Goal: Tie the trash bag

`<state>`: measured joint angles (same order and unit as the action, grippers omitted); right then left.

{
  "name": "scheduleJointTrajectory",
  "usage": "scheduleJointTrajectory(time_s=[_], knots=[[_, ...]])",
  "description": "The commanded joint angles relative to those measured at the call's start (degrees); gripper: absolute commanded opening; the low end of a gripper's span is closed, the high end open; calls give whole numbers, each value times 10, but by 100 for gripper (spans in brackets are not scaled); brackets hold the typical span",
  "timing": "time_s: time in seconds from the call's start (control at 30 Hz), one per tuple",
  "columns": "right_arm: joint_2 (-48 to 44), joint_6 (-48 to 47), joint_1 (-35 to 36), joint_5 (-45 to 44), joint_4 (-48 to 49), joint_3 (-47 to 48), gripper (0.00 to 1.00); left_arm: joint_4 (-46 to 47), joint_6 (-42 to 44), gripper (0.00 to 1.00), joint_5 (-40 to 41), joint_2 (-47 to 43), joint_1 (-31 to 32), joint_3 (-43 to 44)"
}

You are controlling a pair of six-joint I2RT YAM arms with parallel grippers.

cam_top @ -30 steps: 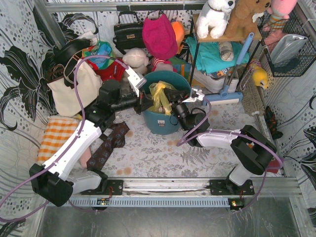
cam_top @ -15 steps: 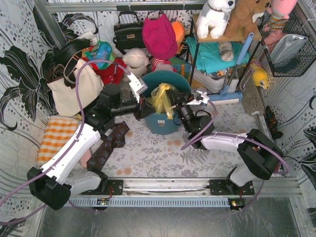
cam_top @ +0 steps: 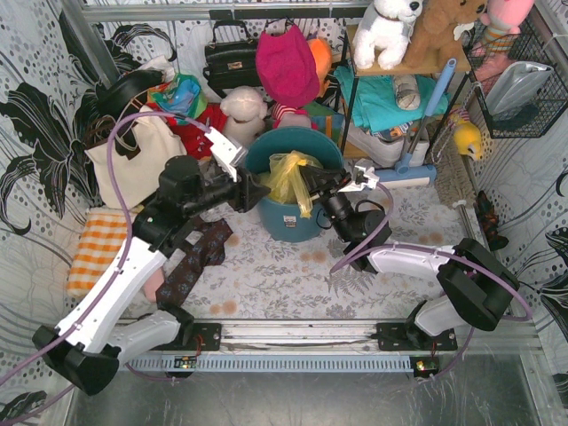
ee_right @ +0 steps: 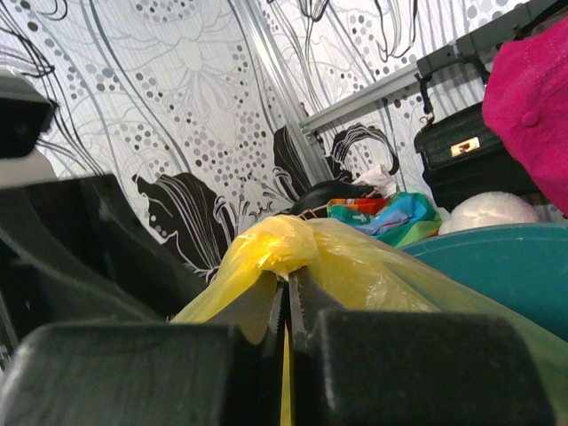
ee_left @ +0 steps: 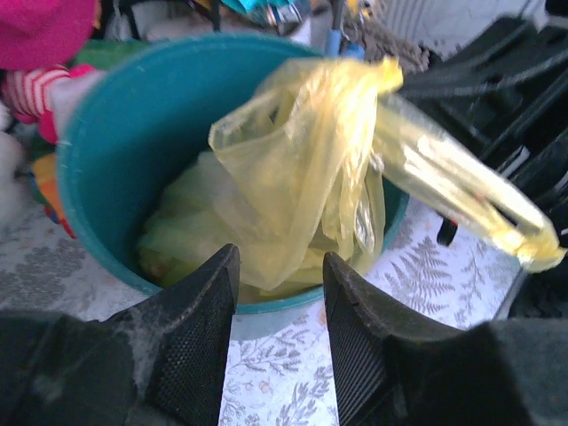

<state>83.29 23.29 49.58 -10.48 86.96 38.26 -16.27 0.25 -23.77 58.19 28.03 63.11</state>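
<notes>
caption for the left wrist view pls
Open left tool facing the thin translucent yellow plastic trash bag in the teal round plastic bucket, one strand stretched to the right.

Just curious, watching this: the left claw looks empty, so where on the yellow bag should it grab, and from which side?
Probably the loose bunched flap of the trash bag standing above the bucket rim. It rises free and gathered, ahead of the open left gripper, so come from the bucket's left; the right gripper pinches the other stretched ear.
</notes>
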Motion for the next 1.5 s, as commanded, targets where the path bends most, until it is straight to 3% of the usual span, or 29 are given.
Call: scheduleJointTrajectory(time_s=[0.0, 0.27, 0.6, 1.13, 1.27, 1.47], knots=[[-9, 9, 2, 34, -2, 7, 0, 50, -31, 52, 73, -24, 2, 33], [9, 23, 2, 67, -7, 20, 0, 89, -81, 55, 121, 31, 2, 106], [10, 21, 2, 73, -12, 22, 0, 58, -140, 57, -14, 164, 2, 228], [7, 17, 2, 76, -15, 25, 0, -62, -121, 56, -30, 192, 1, 232], [7, 15, 3, 76, -20, 27, 0, -57, -123, 45, -51, 189, 1, 227], [13, 14, 2, 75, -17, 31, 0, -48, -131, 15, -90, 187, 2, 220]])
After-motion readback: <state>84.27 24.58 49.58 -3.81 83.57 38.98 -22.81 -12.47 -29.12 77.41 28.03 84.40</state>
